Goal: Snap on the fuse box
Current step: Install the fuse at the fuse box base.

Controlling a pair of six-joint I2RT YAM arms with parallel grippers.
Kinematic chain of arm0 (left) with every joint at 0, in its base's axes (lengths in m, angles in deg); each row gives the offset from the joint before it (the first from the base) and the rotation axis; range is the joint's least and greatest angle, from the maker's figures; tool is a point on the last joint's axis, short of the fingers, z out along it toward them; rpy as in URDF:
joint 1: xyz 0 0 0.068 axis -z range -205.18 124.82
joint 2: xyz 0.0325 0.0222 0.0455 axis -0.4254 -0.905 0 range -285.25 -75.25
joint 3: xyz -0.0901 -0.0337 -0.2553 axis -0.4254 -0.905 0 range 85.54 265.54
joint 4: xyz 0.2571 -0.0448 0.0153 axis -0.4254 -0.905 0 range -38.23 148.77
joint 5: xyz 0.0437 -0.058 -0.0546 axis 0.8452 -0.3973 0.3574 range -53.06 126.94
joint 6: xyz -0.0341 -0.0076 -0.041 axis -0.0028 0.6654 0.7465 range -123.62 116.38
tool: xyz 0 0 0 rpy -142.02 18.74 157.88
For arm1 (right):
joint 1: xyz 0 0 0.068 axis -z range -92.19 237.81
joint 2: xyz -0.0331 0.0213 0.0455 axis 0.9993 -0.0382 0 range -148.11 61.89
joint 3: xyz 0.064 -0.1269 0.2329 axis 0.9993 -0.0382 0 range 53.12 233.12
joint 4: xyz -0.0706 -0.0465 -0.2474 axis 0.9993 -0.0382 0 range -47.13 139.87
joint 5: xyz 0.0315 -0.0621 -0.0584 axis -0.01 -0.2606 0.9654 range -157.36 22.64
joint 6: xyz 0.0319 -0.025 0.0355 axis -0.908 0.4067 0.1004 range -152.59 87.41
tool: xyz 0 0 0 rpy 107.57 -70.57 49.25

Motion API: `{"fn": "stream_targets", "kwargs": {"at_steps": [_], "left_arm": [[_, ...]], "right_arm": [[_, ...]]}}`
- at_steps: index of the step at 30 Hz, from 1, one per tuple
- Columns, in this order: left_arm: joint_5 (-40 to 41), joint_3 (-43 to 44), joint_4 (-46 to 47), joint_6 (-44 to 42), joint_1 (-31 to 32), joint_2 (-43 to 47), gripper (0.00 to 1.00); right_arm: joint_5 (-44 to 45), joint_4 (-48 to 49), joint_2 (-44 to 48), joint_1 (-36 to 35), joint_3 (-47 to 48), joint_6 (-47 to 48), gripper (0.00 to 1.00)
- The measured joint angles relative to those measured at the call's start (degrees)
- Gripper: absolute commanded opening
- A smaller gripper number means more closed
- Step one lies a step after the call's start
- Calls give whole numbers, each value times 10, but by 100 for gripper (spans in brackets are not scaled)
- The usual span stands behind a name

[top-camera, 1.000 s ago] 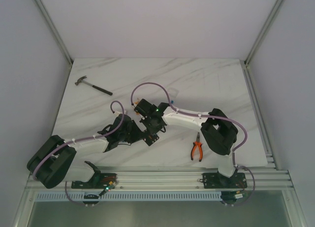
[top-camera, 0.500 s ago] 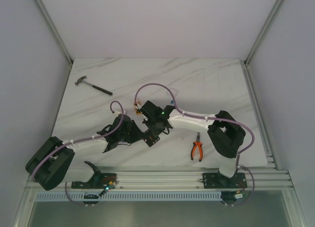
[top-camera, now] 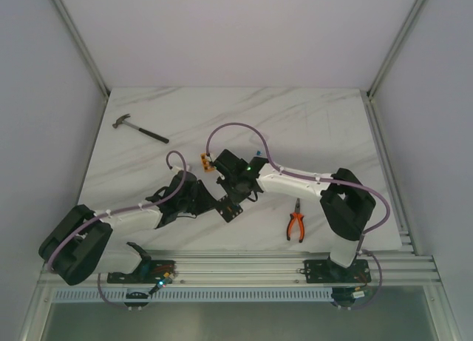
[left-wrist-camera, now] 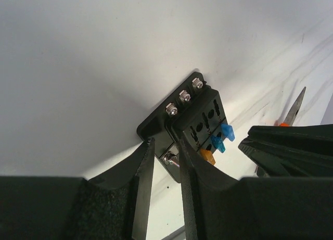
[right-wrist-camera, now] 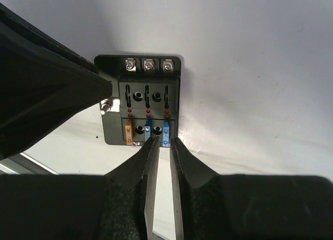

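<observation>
The fuse box (top-camera: 229, 210) is a small black square lying flat on the marble table (top-camera: 310, 126). Its top (right-wrist-camera: 156, 91) shows three screws, slot rows, two blue fuses (right-wrist-camera: 166, 131) and an orange fuse (right-wrist-camera: 128, 133). My left gripper (left-wrist-camera: 165, 146) is shut on the box's side flange (left-wrist-camera: 156, 126), with a metal stud between the fingers. My right gripper (right-wrist-camera: 162, 141) stands slightly open, its tips either side of the end of the right-hand blue fuse. In the top view both grippers meet over the box, the left gripper (top-camera: 211, 200) on its left and the right gripper (top-camera: 235, 193) above it.
Orange-handled pliers (top-camera: 296, 224) lie to the right of the box, their tip (left-wrist-camera: 295, 107) showing in the left wrist view. A small orange block (top-camera: 205, 161) sits just behind the grippers. A hammer (top-camera: 140, 129) lies at the far left.
My right gripper has opened a little from shut, and its arm has swung to the right, uncovering the orange block. The left gripper and the fuse box have stayed put.
</observation>
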Motion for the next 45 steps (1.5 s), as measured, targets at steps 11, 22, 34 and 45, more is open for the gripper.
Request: {"fn": "stream_targets", "kwargs": {"at_steps": [11, 22, 34, 45], "left_arm": [[0, 12, 0, -4, 0, -15, 35], [-1, 16, 1, -4, 0, -23, 35], [-4, 18, 3, -4, 0, -28, 35], [11, 23, -14, -18, -1, -7, 45]], "right_arm": [[0, 0, -23, 2, -3, -3, 9], [-1, -2, -30, 2, -1, -2, 0], [0, -37, -67, 0, 34, 5, 0], [4, 3, 1, 1, -21, 14, 37]]}}
